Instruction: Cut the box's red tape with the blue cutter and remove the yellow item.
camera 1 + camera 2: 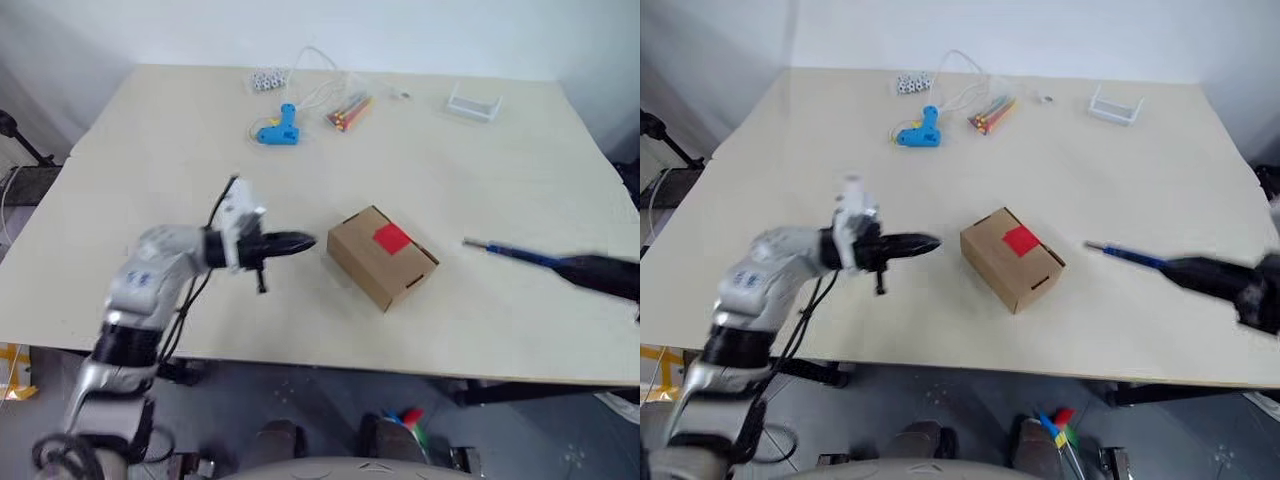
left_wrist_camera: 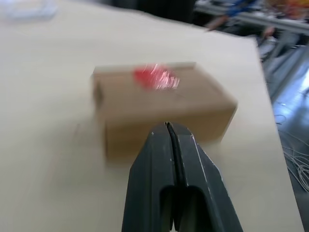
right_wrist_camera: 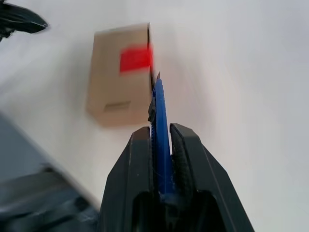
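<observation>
Brown cardboard, that's what sits mid-table: the small carton [image 1: 381, 257] with its flap lid down and the square patch of bright red tape [image 1: 392, 238] intact across the seam. So the cutting hasn't begun, by my reading, and whatever yellow item is inside is hidden from me.

My right gripper [image 3: 161, 137] is clamped on the slim dark-blue pen-like cutter [image 1: 510, 252], fingers pinched tight around its body, the tip pointing toward the carton's right side. The tip is near the box but well apart from the tape.

My left gripper [image 1: 290, 243] has its two black fingers pressed fully together, holding nothing, hovering just beside the carton's left end with the tips aimed at it. I can't tell contact from here; there looks to be a gap.

Further back lie the light-blue glue gun [image 1: 279, 128], a bundle of coloured sticks [image 1: 348, 112] and a small clear tray [image 1: 473, 104], all well away and not my concern.

Step in hand: lining up for the cut. Next I'd judge the left needs to brace the carton so it can't slide, then the right brings the blade tip onto the tape along the seam.
</observation>
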Controlling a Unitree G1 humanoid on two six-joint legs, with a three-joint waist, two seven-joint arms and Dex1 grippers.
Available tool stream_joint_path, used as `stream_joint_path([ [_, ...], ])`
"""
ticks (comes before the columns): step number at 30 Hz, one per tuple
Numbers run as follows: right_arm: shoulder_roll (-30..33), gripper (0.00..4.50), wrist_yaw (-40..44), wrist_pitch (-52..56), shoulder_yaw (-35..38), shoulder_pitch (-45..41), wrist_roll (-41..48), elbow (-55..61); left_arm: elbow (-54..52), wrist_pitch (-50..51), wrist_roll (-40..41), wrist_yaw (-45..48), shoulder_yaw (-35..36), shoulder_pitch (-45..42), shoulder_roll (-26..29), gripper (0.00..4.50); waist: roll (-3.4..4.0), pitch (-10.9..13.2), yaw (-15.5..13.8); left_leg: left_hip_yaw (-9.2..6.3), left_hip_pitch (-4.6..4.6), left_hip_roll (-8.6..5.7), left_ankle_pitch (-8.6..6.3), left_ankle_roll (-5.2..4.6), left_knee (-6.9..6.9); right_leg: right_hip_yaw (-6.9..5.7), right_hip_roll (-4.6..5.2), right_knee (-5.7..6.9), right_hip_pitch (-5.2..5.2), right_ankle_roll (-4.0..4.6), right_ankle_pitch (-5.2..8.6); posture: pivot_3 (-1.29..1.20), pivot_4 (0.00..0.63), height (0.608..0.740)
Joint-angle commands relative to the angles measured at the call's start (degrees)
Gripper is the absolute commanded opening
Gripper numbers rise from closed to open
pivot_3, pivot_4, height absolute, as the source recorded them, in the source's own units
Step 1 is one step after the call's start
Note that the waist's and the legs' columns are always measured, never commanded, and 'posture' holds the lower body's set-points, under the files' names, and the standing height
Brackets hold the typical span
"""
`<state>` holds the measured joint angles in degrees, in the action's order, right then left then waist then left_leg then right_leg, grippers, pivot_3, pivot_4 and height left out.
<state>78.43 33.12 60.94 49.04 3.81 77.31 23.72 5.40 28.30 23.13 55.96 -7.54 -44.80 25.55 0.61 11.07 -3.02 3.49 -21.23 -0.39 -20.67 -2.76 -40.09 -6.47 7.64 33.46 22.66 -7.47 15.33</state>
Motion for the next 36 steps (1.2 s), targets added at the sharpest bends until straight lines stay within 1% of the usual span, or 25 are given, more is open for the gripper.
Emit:
stream_joint_path([
  [1, 1.71, 0.26, -8.03, -4.15, -14.96, -12.96, 1.88, -2.78, 6.06, -1.45, -4.89, -1.40, -4.31, -6.22, -3.86, 0.00, -0.10, 0.04, 0.24, 0.00, 0.06, 0.02, -0.01, 0.03, 0.00, 0.00, -0.01, -0.01, 0.00, 0.01, 0.00, 0.00, 0.150, 0.740],
  [3, -0.62, 0.26, -12.92, -3.29, -25.91, -24.85, 0.58, -3.30, 10.53, -3.33, -8.53, -2.84, -6.84, -9.58, -6.32, 0.00, -0.18, 0.08, 0.98, 0.02, 0.02, 0.06, -0.05, 0.10, 0.06, 0.03, -0.03, 0.01, 0.09, 0.01, 0.00, 0.00, 0.150, 0.740],
  [5, -3.67, 0.26, -16.24, -0.47, -33.26, -34.37, 0.16, -4.08, 14.54, -4.56, -11.39, -4.16, -8.34, -11.68, -8.27, 0.00, -0.22, 0.11, 1.58, 0.05, -0.12, 0.05, -0.07, 0.13, 0.11, -0.02, -0.05, -0.01, 0.27, 0.01, 0.00, 0.00, 0.150, 0.740],
  [8, -6.97, 0.26, -17.73, 3.63, -40.03, -43.06, -2.14, -4.24, 18.39, -8.04, -15.67, -5.20, -10.25, -12.95, -9.34, 0.00, -0.23, 0.12, 1.49, 0.14, -0.64, 0.06, -0.07, 0.13, 0.09, -0.23, -0.01, 0.37, 1.00, -0.03, -0.02, 0.00, 0.150, 0.740],
  [10, -9.90, 0.26, -19.14, 5.88, -42.76, -47.25, -2.72, -4.63, 19.55, -7.88, -17.74, -5.78, -11.08, -12.85, -9.18, 0.00, -0.23, 0.12, 1.47, 0.17, -1.00, 0.10, -0.06, 0.15, 0.02, -0.43, -0.05, 0.48, 1.33, -0.03, -0.02, 0.00, 0.150, 0.740],
  [12, -12.20, 0.26, -19.92, 7.82, -44.18, -49.98, -3.58, -4.97, 19.58, -7.62, -18.18, -5.54, -10.85, -12.42, -9.09, 0.00, -0.23, 0.12, 1.36, 0.29, -1.11, 0.08, -0.05, 0.15, -0.03, -0.56, -0.03, 0.57, 1.40, -0.04, -0.03, 0.00, 0.150, 0.740],
  [16, -15.07, 0.26, -19.38, 10.58, -46.79, -52.43, -6.77, -3.74, 16.24, -4.35, -16.23, -4.21, -8.64, -11.20, -8.28, 0.00, -0.23, 0.12, 0.94, 0.31, -1.22, 0.06, -0.05, 0.13, -0.16, -0.61, 0.00, 0.55, 1.38, -0.13, -0.08, 0.00, 0.150, 0.740],
  [21, -17.26, 0.26, -18.65, 12.74, -46.09, -52.23, -8.57, -2.79, 11.26, -0.04, -14.52, -1.53, -6.85, -9.87, -5.85, 0.00, -0.23, 0.12, 0.88, 0.30, -1.22, 0.06, -0.04, 0.12, -0.21, -0.58, 0.01, 0.56, 1.38, -0.14, -0.09, 0.00, 0.150, 0.740],
  [27, -18.88, 0.26, -17.84, 13.03, -44.49, -49.76, -11.48, -2.31, 9.57, 1.10, -16.53, -0.44, -8.73, -8.05, -3.66, 0.00, -0.23, 0.11, 0.75, 0.30, -1.20, 0.05, -0.04, 0.12, -0.24, -0.58, 0.00, 0.57, 1.34, -0.15, -0.09, 0.00, 0.150, 0.740],
  [30, -19.34, 0.26, -17.00, 12.92, -43.42, -49.15, -12.45, -2.33, 9.58, -0.38, -18.41, -0.69, -10.37, -7.56, -3.86, 0.00, -0.23, 0.11, 0.64, 0.31, -1.17, 0.05, -0.04, 0.12, -0.31, -0.60, -0.01, 0.57, 1.27, -0.15, -0.09, 0.00, 0.150, 0.740],
  [36, -20.17, 0.26, -15.74, 12.94, -42.87, -49.12, -14.78, -2.74, 8.49, 1.22, -18.66, -1.21, -10.79, -6.77, -5.04, 0.00, -0.22, 0.11, 0.37, 0.30, -1.11, 0.06, -0.04, 0.12, -0.43, -0.60, -0.02, 0.57, 1.13, -0.15, -0.09, 0.00, 0.150, 0.740],
])
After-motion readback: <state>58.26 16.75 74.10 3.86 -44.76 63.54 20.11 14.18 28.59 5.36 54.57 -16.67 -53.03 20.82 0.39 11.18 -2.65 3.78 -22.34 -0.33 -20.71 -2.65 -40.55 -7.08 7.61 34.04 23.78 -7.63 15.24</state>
